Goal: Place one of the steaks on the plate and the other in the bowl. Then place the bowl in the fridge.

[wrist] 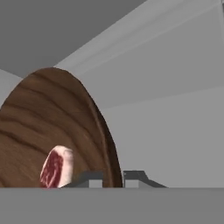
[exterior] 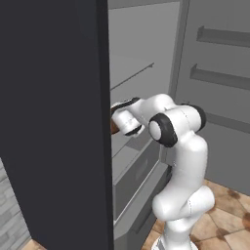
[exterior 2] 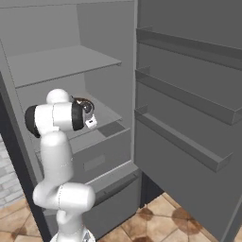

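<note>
Closest to my hand camera, the gripper [wrist: 113, 178] is clamped on the bowl [wrist: 52, 127] rim, steak [wrist: 56, 168] lying inside. From the left base view, the fridge [exterior: 53, 122] wall hides the bowl; from the right, the arm covers most of it.

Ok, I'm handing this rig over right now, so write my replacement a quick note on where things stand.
Gripper: shut on the rim of the bowl, arm reaching into the open fridge.
Bowl: held inside the fridge, over a lower shelf; whether it rests on it can't be told.
Steak: one lies in the bowl.
Done: that steak is bowled, bowl brought into the fridge.
Left: set the bowl down, let go, pull the arm out.
</note>
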